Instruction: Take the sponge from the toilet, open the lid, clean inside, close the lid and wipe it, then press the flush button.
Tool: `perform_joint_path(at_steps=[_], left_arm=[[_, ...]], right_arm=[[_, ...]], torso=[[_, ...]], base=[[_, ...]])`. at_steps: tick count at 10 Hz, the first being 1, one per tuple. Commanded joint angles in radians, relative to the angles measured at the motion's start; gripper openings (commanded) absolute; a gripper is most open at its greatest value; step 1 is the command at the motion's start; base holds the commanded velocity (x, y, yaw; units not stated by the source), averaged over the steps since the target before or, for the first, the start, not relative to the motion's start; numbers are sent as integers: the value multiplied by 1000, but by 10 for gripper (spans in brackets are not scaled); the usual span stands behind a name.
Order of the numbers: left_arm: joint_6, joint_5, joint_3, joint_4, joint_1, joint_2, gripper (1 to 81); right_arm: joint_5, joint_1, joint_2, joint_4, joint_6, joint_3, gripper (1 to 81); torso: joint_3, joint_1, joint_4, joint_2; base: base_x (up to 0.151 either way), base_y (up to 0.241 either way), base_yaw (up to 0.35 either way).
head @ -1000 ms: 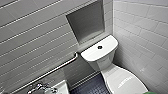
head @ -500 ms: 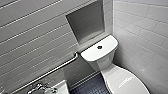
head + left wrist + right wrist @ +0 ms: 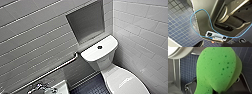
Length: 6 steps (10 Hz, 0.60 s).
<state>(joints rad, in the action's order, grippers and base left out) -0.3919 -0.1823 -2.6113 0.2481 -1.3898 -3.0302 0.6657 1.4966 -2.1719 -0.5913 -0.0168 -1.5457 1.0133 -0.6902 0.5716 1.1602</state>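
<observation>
Here the right gripper [image 3: 214, 91] clamps its jaws on the folded green sponge [image 3: 218, 69] near the toilet [image 3: 110, 62], whose lid [image 3: 125, 82] lies shut before the flush button [image 3: 99, 47].

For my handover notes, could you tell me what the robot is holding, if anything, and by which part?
The right gripper appears to hold the sponge by its end nearest the wrist, folding it.
</observation>
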Motion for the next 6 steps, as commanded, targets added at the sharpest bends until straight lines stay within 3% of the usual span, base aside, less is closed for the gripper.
perform_joint_path(at_steps=[1, 2, 3, 4, 5, 6], left_arm=[[1, -92, -4, 5, -1, 20, 811], [-1, -94, -4, 3, 2, 16, 811], [-1, -100, -4, 3, 10, 14, 811], [-1, -100, -4, 3, 10, 14, 811], [-1, -100, -4, 5, 10, 14, 811], [-1, -100, -4, 5, 10, 14, 811]], right_arm=[[-195, 109, -105, 300, 9, -150, 10], [-195, 135, -145, 315, 9, -209, 10], [-195, 155, -169, 327, 8, -247, 10], [-195, 169, -188, 335, 6, -273, 10], [-195, 176, -212, 343, 8, -298, 10], [-195, 179, -237, 344, 8, -319, 10]], torso=[[0, 0, 0, 0], [0, 64, 0, -100], [0, 65, 0, -101], [0, 135, 0, -209], [-26, 82, 0, -127], [-47, 108, -30, -168]], base=[[0, 0, 0], [0, 0, 0], [0, 0, 0], [0, 0, 0], [0, 0, 0], [0, 0, 0]])
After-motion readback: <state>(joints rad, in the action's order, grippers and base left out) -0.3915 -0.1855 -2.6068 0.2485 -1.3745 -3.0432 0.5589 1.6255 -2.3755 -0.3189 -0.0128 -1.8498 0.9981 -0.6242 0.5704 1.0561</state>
